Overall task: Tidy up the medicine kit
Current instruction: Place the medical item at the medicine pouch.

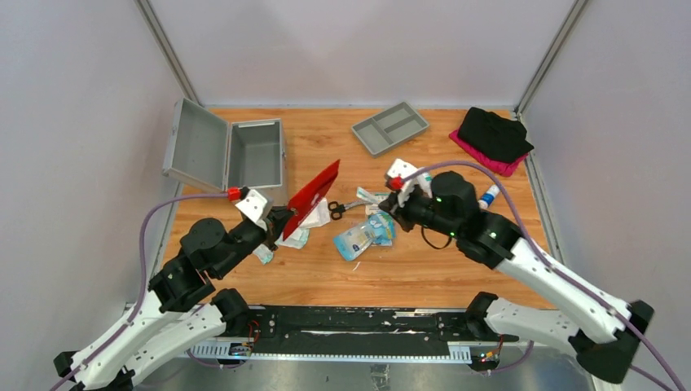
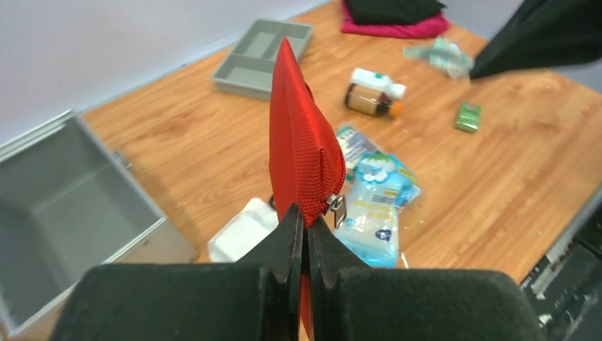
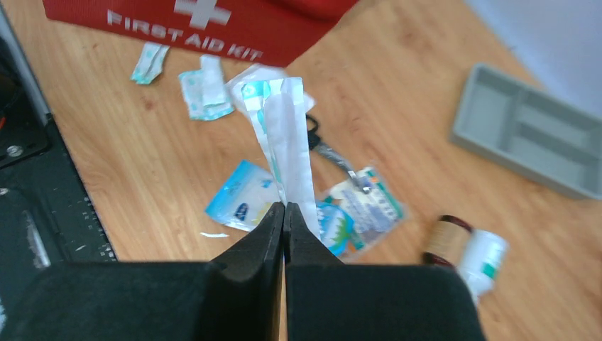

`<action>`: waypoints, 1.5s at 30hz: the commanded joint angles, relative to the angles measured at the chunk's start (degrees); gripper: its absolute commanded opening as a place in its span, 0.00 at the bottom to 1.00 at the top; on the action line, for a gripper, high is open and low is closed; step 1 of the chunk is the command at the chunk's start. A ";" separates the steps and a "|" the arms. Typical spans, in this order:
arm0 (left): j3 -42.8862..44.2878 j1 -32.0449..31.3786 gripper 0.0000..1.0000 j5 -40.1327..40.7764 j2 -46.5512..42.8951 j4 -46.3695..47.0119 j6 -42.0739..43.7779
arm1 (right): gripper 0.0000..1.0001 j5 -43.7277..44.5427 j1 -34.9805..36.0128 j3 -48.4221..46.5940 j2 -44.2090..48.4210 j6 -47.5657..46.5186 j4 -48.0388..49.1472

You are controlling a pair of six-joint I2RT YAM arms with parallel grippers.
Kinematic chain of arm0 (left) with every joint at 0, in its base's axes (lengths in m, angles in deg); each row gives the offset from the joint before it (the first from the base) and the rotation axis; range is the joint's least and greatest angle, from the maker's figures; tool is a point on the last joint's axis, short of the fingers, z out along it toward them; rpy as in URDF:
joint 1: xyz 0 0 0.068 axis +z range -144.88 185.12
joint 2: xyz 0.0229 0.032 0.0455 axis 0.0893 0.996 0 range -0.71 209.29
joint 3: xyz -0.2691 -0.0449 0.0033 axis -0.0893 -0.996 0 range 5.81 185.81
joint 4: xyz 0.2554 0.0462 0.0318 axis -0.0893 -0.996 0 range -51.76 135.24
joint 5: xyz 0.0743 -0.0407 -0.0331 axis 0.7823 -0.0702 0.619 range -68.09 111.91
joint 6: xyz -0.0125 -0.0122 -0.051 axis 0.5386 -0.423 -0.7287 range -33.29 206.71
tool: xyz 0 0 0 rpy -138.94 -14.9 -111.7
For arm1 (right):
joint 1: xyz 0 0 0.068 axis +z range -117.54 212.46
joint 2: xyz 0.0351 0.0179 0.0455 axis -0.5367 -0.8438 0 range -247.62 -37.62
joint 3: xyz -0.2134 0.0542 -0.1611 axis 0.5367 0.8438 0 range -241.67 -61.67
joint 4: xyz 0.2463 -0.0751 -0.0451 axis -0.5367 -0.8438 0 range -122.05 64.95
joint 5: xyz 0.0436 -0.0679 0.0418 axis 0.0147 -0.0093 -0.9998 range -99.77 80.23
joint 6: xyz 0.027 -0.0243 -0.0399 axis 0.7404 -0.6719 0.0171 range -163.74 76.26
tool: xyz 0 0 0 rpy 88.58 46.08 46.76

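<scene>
The medicine kit [image 1: 257,155], a silver-grey metal case, stands open and empty at the back left with its lid [image 1: 195,147] tilted outward; it shows again in the left wrist view [image 2: 64,206]. My left gripper [image 2: 305,217] is shut on the zipper edge of a red "FIRST AID KIT" pouch [image 2: 298,142], held up on edge above the table [image 1: 314,195]. My right gripper [image 3: 285,206] is shut on a thin white-and-teal packet [image 3: 287,142], lifted over the loose supplies at mid-table [image 1: 392,213].
A grey compartment tray [image 1: 389,128] sits at the back centre and a black-and-pink cloth [image 1: 493,138] at the back right. Scissors [image 1: 342,208], blue packets [image 1: 367,232], a white packet [image 2: 241,231], a brown bottle [image 3: 446,238] and a white bottle [image 3: 483,259] lie on the wood.
</scene>
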 commanded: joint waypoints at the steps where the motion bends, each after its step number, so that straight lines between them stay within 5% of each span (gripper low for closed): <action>1: 1.61 0.45 0.00 -13.43 2.33 4.88 5.01 | 0.00 8.55 -0.63 1.77 9.20 -6.10 -5.43; 6: 5.23 0.44 0.00 -16.48 6.58 1.31 5.47 | 0.00 3.72 -0.72 -2.56 12.15 -9.57 -12.73; 18: 7.67 0.44 0.00 -24.16 8.99 -3.79 8.31 | 0.00 -20.35 -1.80 -15.90 2.76 -13.06 -32.13; 45: 6.96 0.44 0.00 -32.38 8.11 -5.31 11.23 | 0.00 -22.06 -7.74 -18.55 -3.61 -13.10 -35.71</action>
